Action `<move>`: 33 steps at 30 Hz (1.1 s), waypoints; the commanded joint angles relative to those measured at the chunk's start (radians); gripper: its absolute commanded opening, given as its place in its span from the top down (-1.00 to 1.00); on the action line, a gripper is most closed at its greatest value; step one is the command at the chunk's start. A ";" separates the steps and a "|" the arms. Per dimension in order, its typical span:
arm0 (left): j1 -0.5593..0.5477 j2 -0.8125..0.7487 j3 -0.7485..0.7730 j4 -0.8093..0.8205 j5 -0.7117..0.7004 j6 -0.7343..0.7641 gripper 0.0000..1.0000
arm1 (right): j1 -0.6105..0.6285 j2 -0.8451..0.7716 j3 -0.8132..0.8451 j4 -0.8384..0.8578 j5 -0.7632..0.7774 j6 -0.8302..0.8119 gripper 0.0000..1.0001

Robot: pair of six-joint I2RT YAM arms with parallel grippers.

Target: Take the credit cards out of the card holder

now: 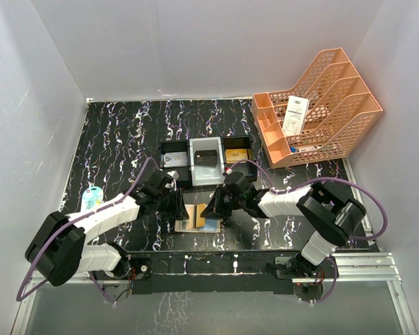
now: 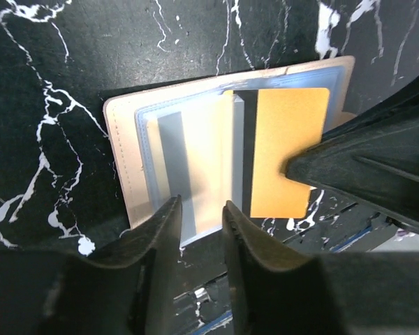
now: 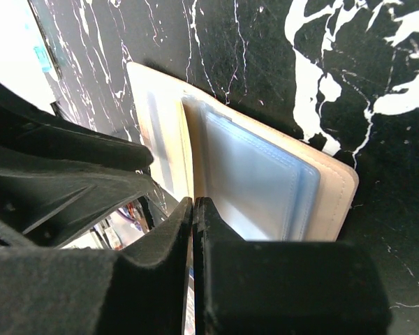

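Right end effector clamps gold card; left end effector narrow, grip unclear.

Bright, even overhead light, soft shadows; glare whitens card holder slots; wrist-view lower foregrounds blurred

White walls, black white-veined tabletop — bright, even light

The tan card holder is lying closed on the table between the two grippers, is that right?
Not quite. The card holder lies open, not closed, with a gold card partly out of its slots. It is on the table between the left gripper and right gripper. The left wrist view shows it.
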State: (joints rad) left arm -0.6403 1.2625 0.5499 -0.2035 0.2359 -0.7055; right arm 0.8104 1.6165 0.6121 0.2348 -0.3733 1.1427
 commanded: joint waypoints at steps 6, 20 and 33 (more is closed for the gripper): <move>-0.009 -0.058 0.065 0.027 0.064 -0.017 0.36 | 0.001 0.016 0.004 0.006 0.029 0.008 0.95; -0.016 0.094 -0.037 0.107 0.069 -0.073 0.73 | 0.001 0.002 -0.026 0.046 0.024 0.035 0.91; -0.017 0.098 -0.036 0.065 0.037 -0.055 0.79 | 0.004 0.028 -0.004 0.105 -0.020 0.044 0.62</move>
State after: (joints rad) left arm -0.6502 1.3487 0.5297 -0.0830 0.3176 -0.7753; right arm 0.8104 1.6287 0.5911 0.2733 -0.3717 1.1824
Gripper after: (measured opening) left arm 0.108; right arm 0.162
